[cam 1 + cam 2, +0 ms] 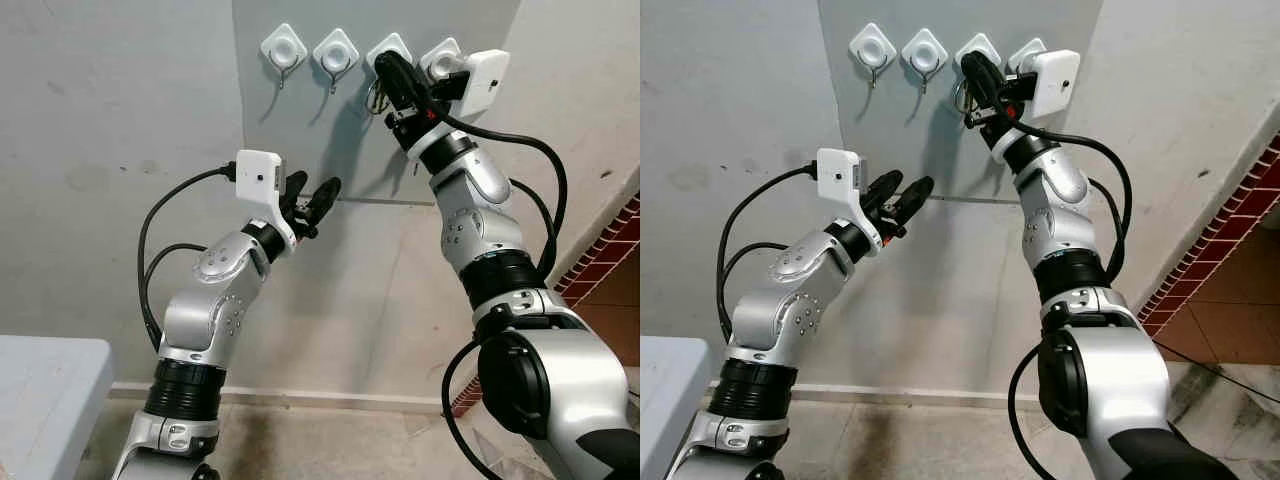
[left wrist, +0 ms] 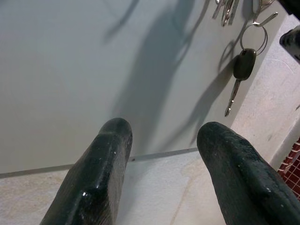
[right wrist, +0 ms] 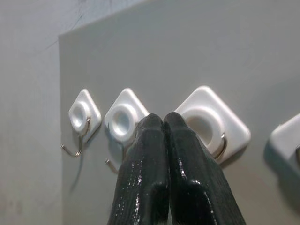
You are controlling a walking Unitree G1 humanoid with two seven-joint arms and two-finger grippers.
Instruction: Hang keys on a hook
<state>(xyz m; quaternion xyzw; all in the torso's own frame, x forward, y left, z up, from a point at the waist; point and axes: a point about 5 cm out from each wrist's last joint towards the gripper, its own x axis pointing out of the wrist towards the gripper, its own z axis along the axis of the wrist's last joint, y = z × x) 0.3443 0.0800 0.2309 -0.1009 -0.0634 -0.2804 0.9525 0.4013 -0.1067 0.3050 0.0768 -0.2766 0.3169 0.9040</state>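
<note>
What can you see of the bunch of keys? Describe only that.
The keys hang against the grey board beneath the right gripper, whose black fingers are pressed together at the third hook. A thin metal ring carries a dark-headed key with a silver blade pointing down; more silver keys dangle beside it. Whether the ring sits on the hook cannot be told.

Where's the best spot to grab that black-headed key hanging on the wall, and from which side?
Probably the black head: it is the broadest part, and the key hangs free, blade down, below its ring. Come from the robot's left, where the open left gripper is; the right gripper crowds the other side.
</note>
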